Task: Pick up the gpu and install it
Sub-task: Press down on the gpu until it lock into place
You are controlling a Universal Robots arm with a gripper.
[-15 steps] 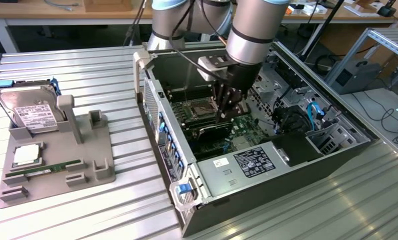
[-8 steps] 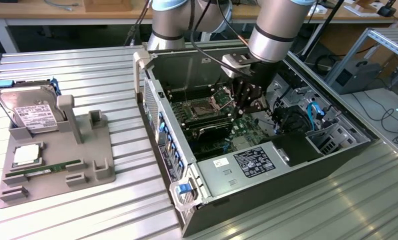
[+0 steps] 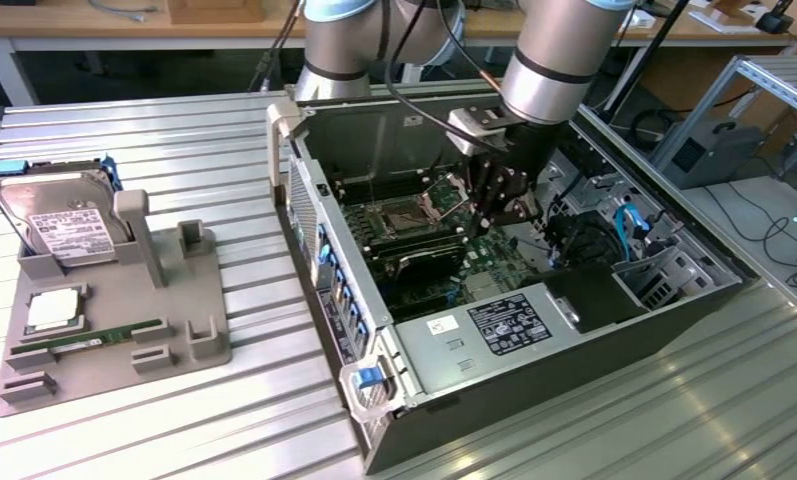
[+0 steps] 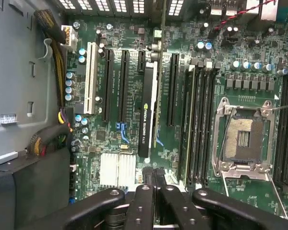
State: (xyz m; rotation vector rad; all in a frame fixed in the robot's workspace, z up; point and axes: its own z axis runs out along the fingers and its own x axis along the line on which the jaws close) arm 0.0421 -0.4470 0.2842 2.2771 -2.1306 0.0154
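Motherboard-seated gpu (image 4: pixel 148 112) beside claw (image 4: pixel 153 173)

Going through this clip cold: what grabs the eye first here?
The open computer case lying on the metal table, with the arm's end effector, shut, reaching down over its motherboard. In the wrist view the gpu stands edge-on in a slot, just past the closed fingertips. On the exterior view's left, a grey fixture carries a hard drive.

robot arm (image 3: pixel 558 50): smooth silver-grey cylindrical links with pale blue joint caps; black cable looped along the forearm; small silver box at the wrist. gripper (image 3: pixel 502 205): black, jointed linkage fingers (image 4: pixel 145 201) with round pivot pins and small screw holes along each bar.
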